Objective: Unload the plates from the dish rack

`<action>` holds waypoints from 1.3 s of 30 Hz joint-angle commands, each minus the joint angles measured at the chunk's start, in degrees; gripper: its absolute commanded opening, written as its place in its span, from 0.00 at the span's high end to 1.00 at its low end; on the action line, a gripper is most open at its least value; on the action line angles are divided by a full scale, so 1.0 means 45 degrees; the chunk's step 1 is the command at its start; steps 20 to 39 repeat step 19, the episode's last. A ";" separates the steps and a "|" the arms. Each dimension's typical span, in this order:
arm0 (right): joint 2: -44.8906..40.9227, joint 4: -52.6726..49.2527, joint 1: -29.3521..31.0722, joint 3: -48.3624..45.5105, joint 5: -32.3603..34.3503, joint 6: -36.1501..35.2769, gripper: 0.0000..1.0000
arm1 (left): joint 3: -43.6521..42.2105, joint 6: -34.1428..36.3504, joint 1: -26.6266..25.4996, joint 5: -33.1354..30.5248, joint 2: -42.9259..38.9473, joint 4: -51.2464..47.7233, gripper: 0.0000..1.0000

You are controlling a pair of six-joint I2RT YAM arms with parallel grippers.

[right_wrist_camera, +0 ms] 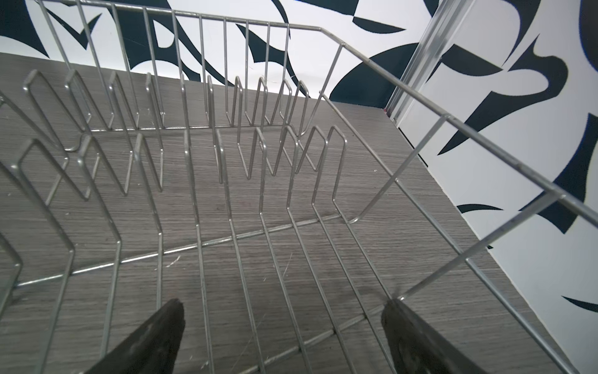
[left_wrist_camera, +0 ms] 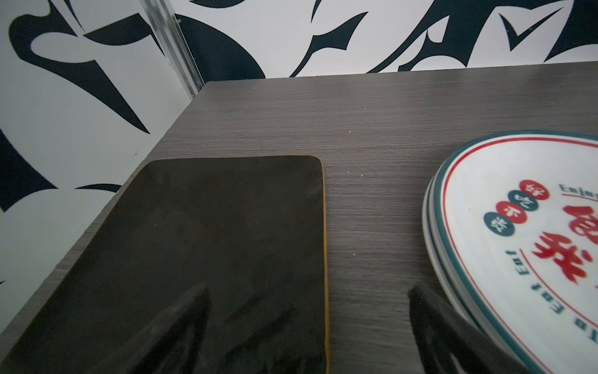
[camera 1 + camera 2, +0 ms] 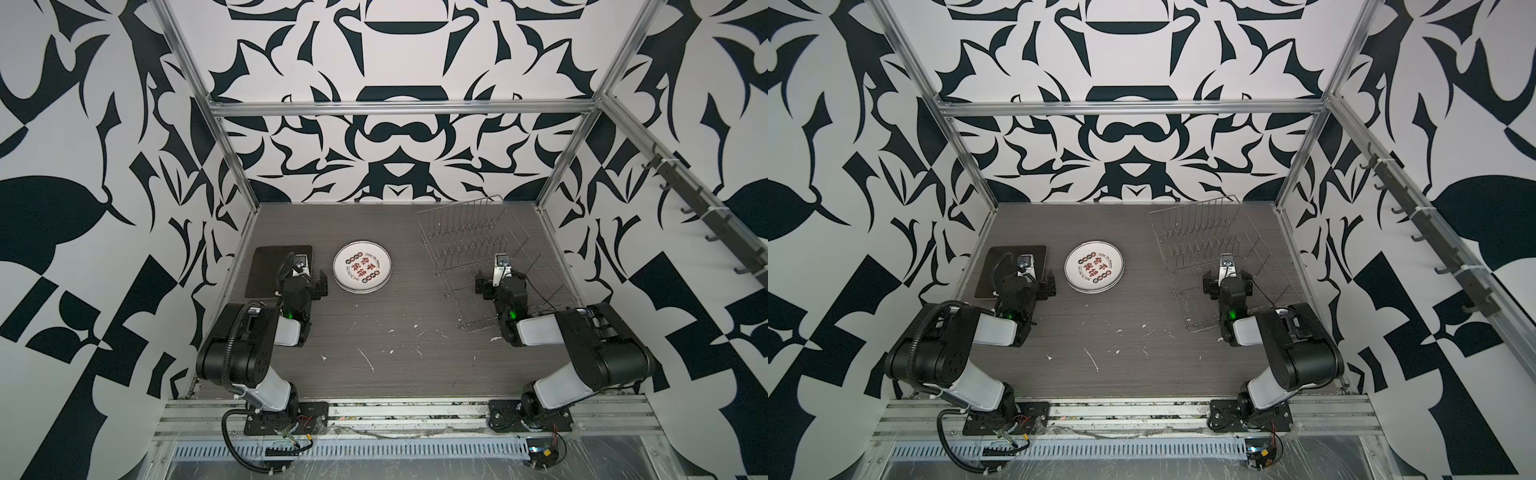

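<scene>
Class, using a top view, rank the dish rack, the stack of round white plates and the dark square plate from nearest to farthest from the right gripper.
1. dish rack: on the right, directly beneath the open right gripper.
2. stack of round white plates: mid-table, to the gripper's left.
3. dark square plate: far left, beyond the white stack.

Shiny metal wire dish rack (image 3: 478,249), glossy white plates (image 2: 479,259), matt dark plate (image 2: 210,243), grey wood-grain table (image 2: 372,129).
</scene>
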 commanded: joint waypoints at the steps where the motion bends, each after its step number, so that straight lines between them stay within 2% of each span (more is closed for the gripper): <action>1: 0.0145 -0.0047 -0.0152 0.0105 -0.0066 0.0209 0.00 | 0.0198 -0.0080 -0.0015 -0.0135 -0.0183 -0.0018 0.01; 39: 0.0165 -0.0276 -0.0347 0.0210 -0.0173 0.0464 0.01 | 0.0200 -0.0080 -0.0006 -0.0135 -0.0183 -0.0042 0.00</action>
